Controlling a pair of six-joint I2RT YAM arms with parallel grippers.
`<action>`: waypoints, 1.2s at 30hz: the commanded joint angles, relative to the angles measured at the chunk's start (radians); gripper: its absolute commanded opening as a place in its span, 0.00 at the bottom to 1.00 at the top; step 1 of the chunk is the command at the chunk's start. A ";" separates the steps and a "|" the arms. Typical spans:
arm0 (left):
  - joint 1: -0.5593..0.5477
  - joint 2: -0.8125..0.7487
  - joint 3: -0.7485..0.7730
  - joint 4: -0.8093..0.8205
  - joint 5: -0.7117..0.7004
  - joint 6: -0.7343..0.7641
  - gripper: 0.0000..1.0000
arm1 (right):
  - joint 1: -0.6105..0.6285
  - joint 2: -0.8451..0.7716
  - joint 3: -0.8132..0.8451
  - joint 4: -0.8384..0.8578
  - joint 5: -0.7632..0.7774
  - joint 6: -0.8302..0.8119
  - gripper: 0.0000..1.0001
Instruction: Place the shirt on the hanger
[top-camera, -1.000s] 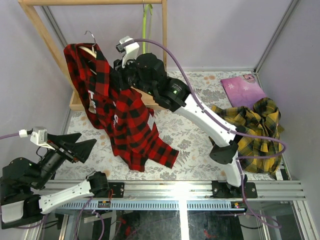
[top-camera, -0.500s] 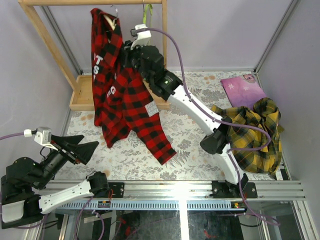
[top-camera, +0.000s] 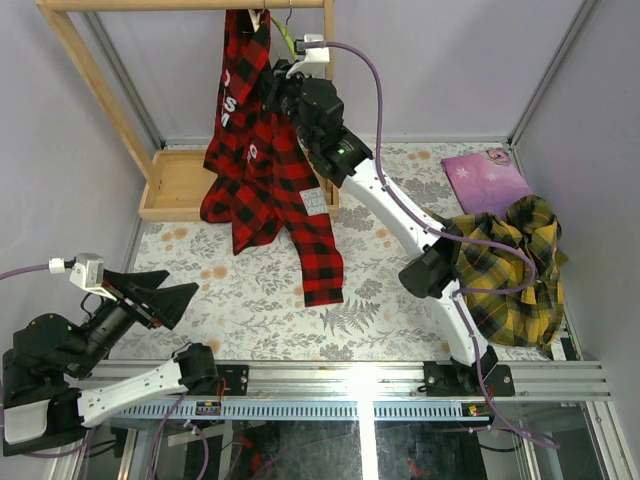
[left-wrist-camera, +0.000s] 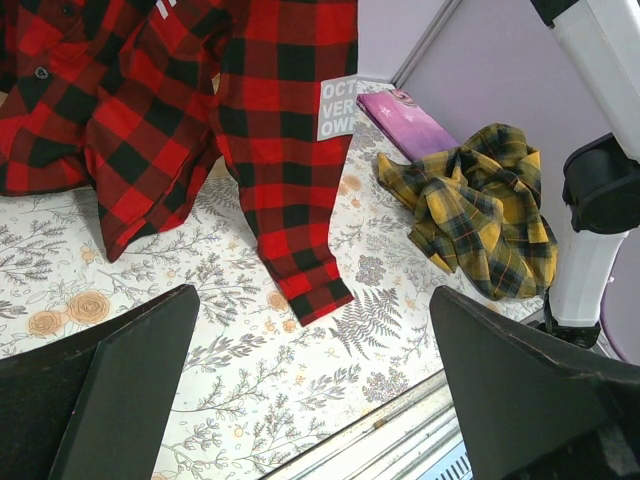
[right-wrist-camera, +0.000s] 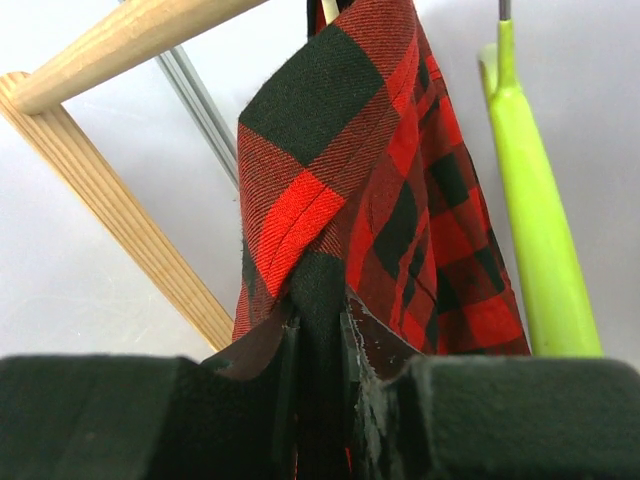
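Grey tag (left-wrist-camera: 337, 108) on shirt (top-camera: 262, 170) reads "OCT / VER / OW", edges cut off. Red-black plaid, white block letters unreadable. Hangs from wooden rail (top-camera: 190, 5), far-left corner; sleeve reaches table (top-camera: 390, 300). Right gripper (right-wrist-camera: 318, 340) clamped on shirt fabric. Left gripper (left-wrist-camera: 312, 300) spread wide, empty

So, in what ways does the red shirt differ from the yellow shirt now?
The red shirt hangs stretched out under the wooden rail; the yellow shirt lies crumpled on the table. The right hand pinches the red shirt; no hand holds the yellow shirt. The red shirt shows white lettering, the yellow shirt none visible. Both are plaid.
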 joint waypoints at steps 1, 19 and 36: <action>-0.018 -0.025 -0.008 0.011 -0.025 -0.021 1.00 | -0.009 -0.009 0.066 0.185 0.032 0.041 0.00; -0.040 0.021 0.000 0.000 -0.055 -0.051 1.00 | 0.015 -0.269 -0.224 0.136 -0.109 -0.028 0.59; -0.040 0.353 -0.011 0.007 0.031 -0.190 1.00 | 0.099 -0.796 -0.755 -0.109 -0.052 -0.122 0.72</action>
